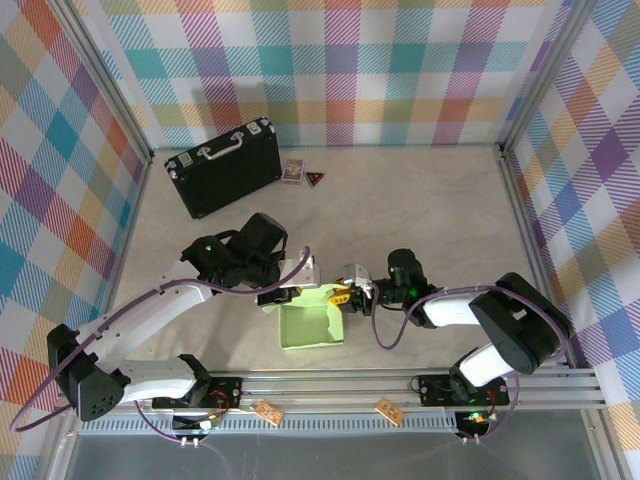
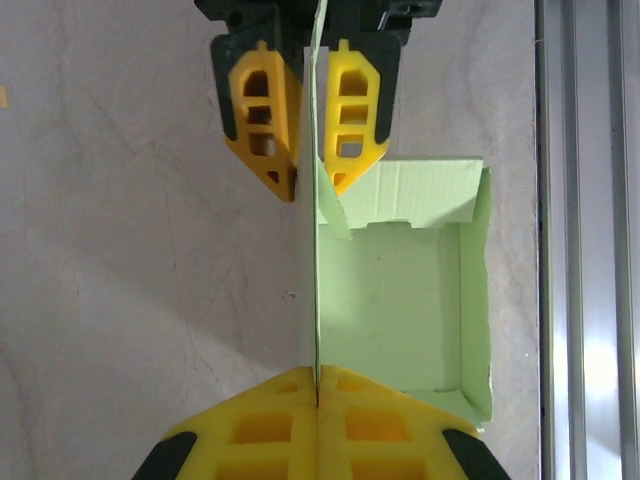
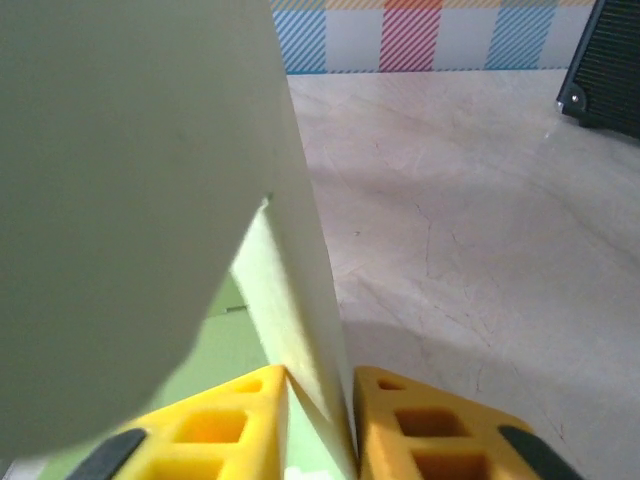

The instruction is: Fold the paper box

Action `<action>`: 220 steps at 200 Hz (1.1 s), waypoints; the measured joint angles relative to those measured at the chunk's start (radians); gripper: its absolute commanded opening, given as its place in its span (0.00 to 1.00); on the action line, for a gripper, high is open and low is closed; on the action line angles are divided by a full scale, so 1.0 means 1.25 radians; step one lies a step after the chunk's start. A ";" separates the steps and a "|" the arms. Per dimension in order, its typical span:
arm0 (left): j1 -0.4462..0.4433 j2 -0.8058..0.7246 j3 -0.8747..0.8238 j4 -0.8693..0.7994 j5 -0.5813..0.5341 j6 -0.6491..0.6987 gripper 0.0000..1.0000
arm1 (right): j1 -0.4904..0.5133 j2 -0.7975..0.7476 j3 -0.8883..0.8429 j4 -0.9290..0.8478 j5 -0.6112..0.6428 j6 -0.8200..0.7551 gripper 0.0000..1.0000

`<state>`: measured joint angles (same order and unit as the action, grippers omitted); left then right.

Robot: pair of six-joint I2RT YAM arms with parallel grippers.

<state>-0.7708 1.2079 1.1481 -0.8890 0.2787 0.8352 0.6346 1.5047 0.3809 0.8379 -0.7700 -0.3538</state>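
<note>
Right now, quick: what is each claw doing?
Left gripper: closed on a wall of the paper box.
Right gripper: fingers straddle that same wall; loose, not clamped.

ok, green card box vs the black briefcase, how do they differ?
The pale green thin-card paper box is open-topped, part folded; the black hard briefcase with metal corners is shut. The left end effector clamps a box wall, the right end effector straddles it; the briefcase lies untouched. On the table, the box sits near front, the briefcase far back left. Both are rectangular.
</note>
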 measured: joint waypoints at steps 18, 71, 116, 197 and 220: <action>0.000 -0.004 -0.001 0.002 -0.003 0.000 0.00 | 0.000 0.007 -0.007 0.023 -0.007 0.005 0.00; 0.000 -0.008 -0.005 0.001 0.000 0.000 0.00 | 0.000 0.010 -0.014 0.041 0.013 0.002 0.24; 0.000 -0.012 -0.006 0.001 0.000 0.000 0.00 | 0.000 0.010 -0.022 0.054 0.035 0.018 0.47; 0.000 -0.011 -0.006 0.003 -0.004 0.000 0.00 | 0.000 -0.286 -0.077 -0.048 0.147 0.090 0.85; 0.000 -0.008 -0.006 0.004 -0.008 0.000 0.00 | 0.000 -0.438 -0.074 -0.192 0.193 0.141 0.86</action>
<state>-0.7708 1.1976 1.1408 -0.8845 0.2684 0.8349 0.6342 0.9577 0.2878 0.5980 -0.5289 -0.1780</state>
